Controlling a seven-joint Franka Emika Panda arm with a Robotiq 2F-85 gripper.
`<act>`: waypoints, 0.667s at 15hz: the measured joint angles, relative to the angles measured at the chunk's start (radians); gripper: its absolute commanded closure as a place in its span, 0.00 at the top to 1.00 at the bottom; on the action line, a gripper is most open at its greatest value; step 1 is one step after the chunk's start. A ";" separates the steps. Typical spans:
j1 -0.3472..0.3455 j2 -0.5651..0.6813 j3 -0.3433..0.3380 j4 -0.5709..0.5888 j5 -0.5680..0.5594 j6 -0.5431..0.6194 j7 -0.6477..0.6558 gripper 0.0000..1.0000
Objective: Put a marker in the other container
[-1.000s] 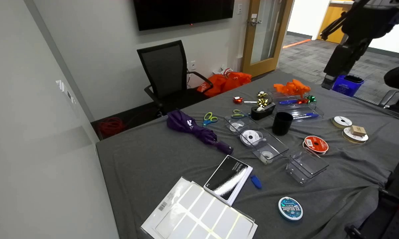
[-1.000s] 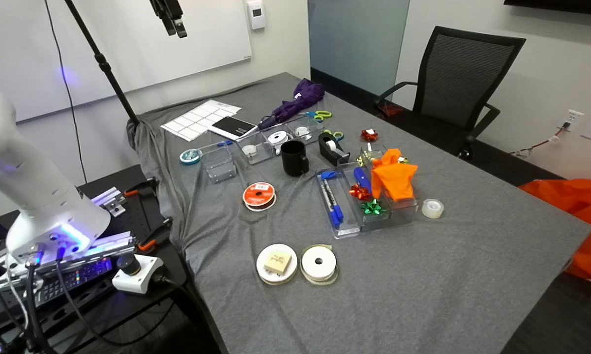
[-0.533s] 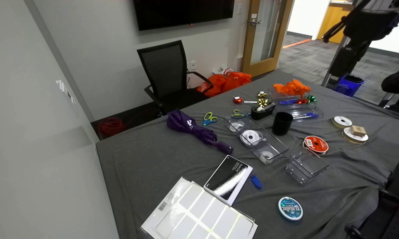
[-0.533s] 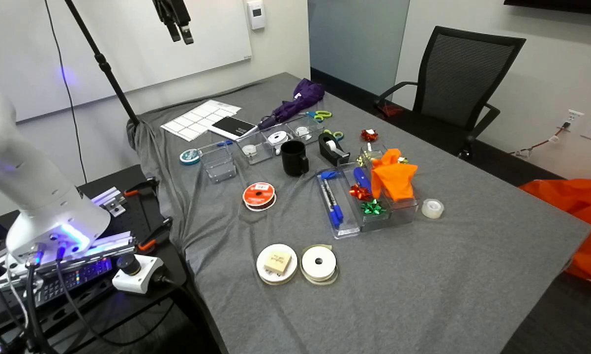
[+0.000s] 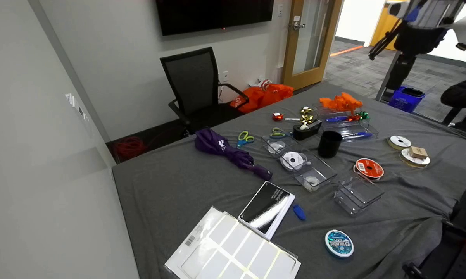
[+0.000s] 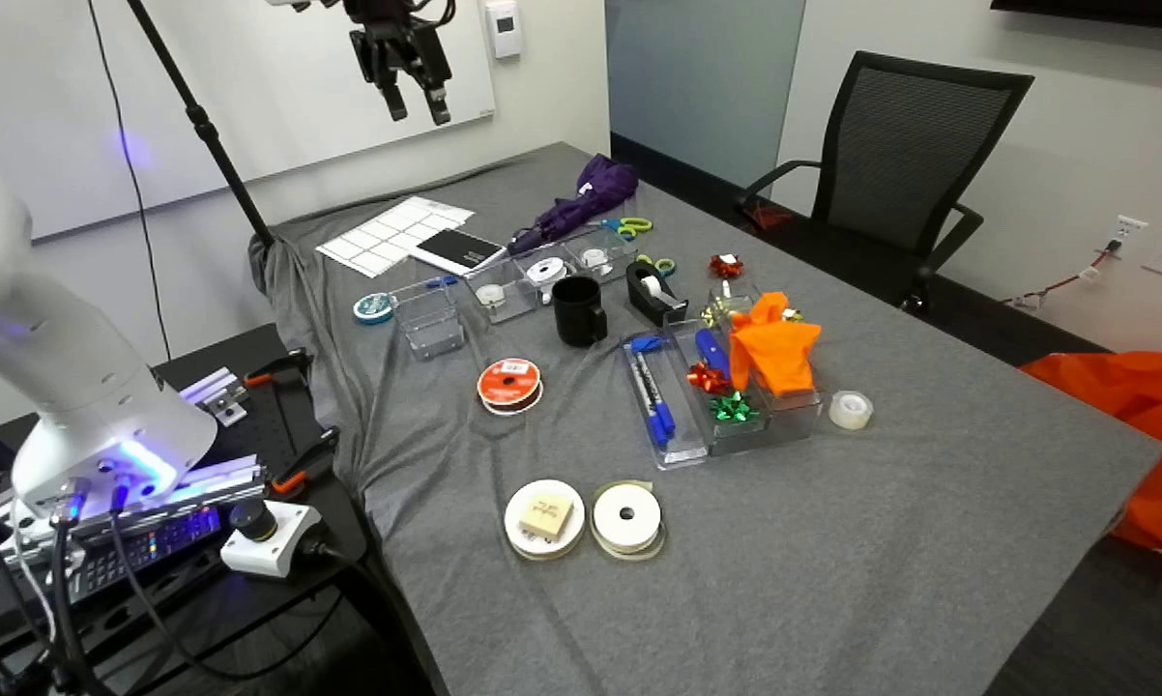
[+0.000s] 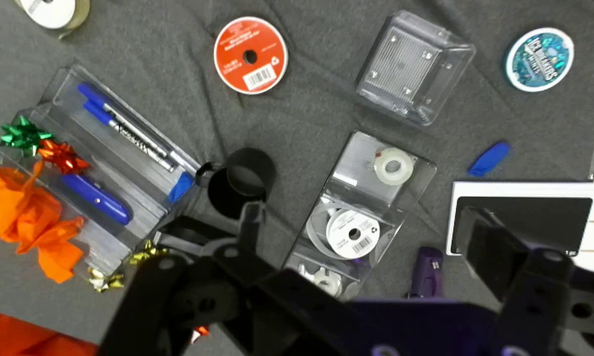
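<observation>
- A grey cloth-covered table (image 6: 881, 561) is filling the middle of a room; a black mesh chair (image 6: 915, 174) is standing at one edge, and a whiteboard (image 6: 281, 97) is hanging on a wall.
- The black gripper (image 6: 418, 108) is hanging in the air well above the table, its two fingers standing wide apart.
- In the wrist view, a clear sectioned tray (image 7: 359, 153) is showing between those fingers, holding a white ribbon spool (image 7: 341, 230) and a roll of tape (image 7: 405, 170).
- A black mug (image 7: 257, 165) is standing between that tray and a clear organizer (image 7: 124, 175).
- Two blue-capped markers (image 7: 135, 140) are lying side by side in the organizer's long compartment; the next compartment is holding a red bow (image 7: 62, 155) and a green bow (image 7: 24, 136).
- A small clear box (image 7: 401, 64) is sitting between a red ribbon spool (image 7: 235, 52) and a round mints tin (image 7: 539, 59).
- Farther out, a purple umbrella (image 6: 571, 213) is lying near white label sheets (image 6: 388, 232).
</observation>
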 measured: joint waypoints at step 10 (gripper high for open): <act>-0.049 0.193 -0.165 -0.010 0.080 0.283 -0.548 1.00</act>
